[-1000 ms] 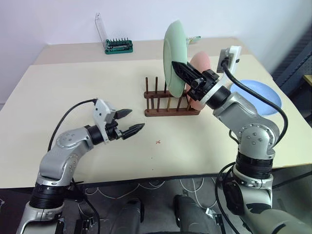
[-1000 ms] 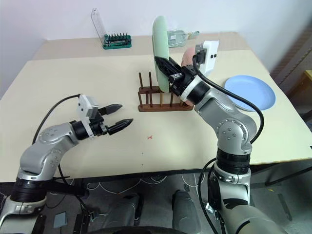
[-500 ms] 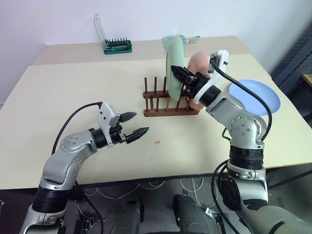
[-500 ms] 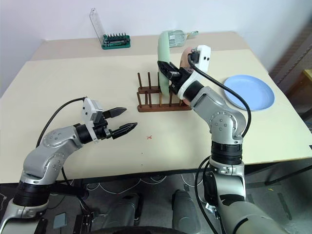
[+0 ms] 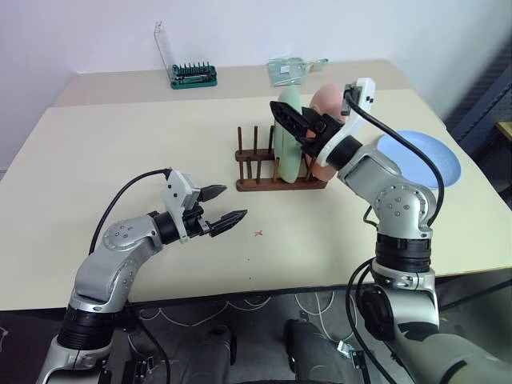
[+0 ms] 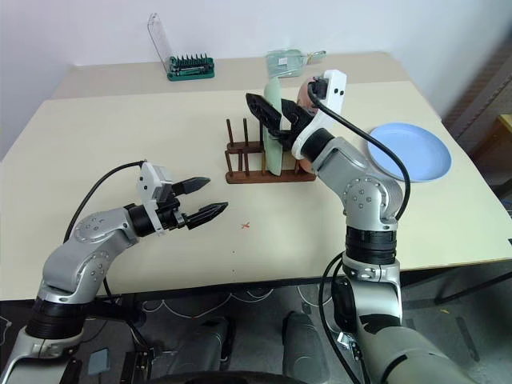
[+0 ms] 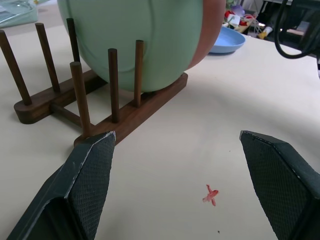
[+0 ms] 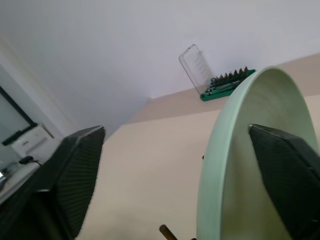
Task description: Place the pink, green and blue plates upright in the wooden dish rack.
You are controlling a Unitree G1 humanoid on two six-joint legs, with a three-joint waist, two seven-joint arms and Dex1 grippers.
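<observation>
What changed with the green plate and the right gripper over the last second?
The right gripper lowered the green plate from above the rack into the pegs beside the pink plate, then opened; its fingers now stand apart on either side of the plate's rim. The plate stands upright in the rack. The left gripper stayed open over the table, and the blue plate stayed flat on the table.

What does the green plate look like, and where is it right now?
The pale mint green round plate looks plain and matte, with a shallow rim. It stands upright on its edge between the pegs of the dark brown wooden dish rack, just to the left of the salmon pink plate. The right hand is open around its top edge.
</observation>
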